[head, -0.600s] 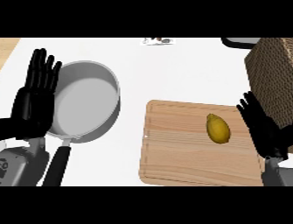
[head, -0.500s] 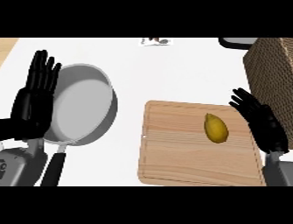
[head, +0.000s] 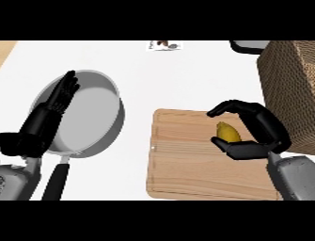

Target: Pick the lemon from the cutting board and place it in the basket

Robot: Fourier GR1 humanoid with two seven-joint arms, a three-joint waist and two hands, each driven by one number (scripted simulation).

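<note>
Head view: black right hand [head: 254, 137], flat-open 0.5 s ago, now curled. Wraps yellow oval lemon [head: 228, 133] over rectangular wooden cutting board [head: 187, 167].

My right hand [head: 265, 128] is curling round the lemon [head: 228, 132] on the cutting board [head: 187, 172]. The wicker basket [head: 298, 94] is standing just beside it on the right, and its near wall is rising as the one obstacle on that side. White counter [head: 174, 77] is lying open beyond the board's far edge and in the strip between the board and the frying pan [head: 94, 110]. The pan and its black handle [head: 56, 181] are filling the left, where my left hand [head: 45, 120] is resting open over the rim.
</note>
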